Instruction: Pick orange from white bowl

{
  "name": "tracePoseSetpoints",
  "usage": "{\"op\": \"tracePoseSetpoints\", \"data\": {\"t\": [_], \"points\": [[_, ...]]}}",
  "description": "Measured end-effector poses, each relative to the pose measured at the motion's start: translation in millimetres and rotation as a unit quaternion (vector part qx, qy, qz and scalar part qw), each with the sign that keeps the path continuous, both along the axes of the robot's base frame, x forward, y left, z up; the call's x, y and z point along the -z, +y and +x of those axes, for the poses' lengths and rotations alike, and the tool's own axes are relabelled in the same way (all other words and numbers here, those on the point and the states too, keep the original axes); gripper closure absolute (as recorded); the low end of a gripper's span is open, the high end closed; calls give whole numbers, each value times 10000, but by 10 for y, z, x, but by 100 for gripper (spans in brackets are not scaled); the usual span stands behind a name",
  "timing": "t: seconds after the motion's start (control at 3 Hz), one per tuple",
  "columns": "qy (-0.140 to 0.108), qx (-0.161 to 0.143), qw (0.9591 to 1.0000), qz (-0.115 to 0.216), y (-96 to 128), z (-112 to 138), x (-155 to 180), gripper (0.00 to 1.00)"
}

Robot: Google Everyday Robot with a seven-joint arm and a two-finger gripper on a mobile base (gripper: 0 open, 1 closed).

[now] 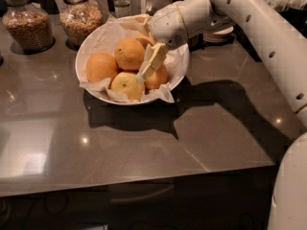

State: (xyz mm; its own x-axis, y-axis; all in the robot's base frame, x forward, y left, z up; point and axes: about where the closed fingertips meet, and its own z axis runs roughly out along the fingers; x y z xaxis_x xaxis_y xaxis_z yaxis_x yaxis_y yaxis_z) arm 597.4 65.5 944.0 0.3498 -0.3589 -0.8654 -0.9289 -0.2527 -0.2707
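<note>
Grey stone counter (144, 147), glossy, carries everything. My arm (259, 28) comes in from the right of the white bowl and bends down over it.

White bowl (82, 46): wide, round, lined with crinkled paper (165, 94) that spills over the near rim. Two grain jars (80, 16) stand behind the bowl, to its left. No concern for this step.

Inside the bowl, a heap of oranges (100, 67). Top orange (125, 51) sits highest, resting on the rest. A paler fruit (125, 85) lies at the bowl's near side.

Claw (135, 51) is over the bowl's right half, spread wide and holding nothing. One finger (151, 63) slants down with its tip in the gap between the paler fruit and the orange at the bowl's right. The other finger shows up near the bowl's back rim.

Judgement: the step is the grasp, not yet made. The top orange looks the best target, free above and least pinned.
- Centre it between both fingers before closing.
- Go low enough to pinch at its widest girth. A high pinch would likely squirt it out.
- Keep the low fingertip off the paper, or the liner may lift with the fruit.
- Close gently, then lift straight up out of the bowl so the neighbours do not roll.
</note>
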Motion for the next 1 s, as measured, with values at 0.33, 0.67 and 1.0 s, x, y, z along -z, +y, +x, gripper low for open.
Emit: {"op": "tracePoseSetpoints", "data": {"t": [0.33, 0.67, 1.0], "points": [[87, -82, 9999, -36, 22, -1, 99, 0], [217, -154, 9996, -110, -5, -53, 207, 0], [356, -181, 9990, -217, -52, -85, 356, 0]]}}
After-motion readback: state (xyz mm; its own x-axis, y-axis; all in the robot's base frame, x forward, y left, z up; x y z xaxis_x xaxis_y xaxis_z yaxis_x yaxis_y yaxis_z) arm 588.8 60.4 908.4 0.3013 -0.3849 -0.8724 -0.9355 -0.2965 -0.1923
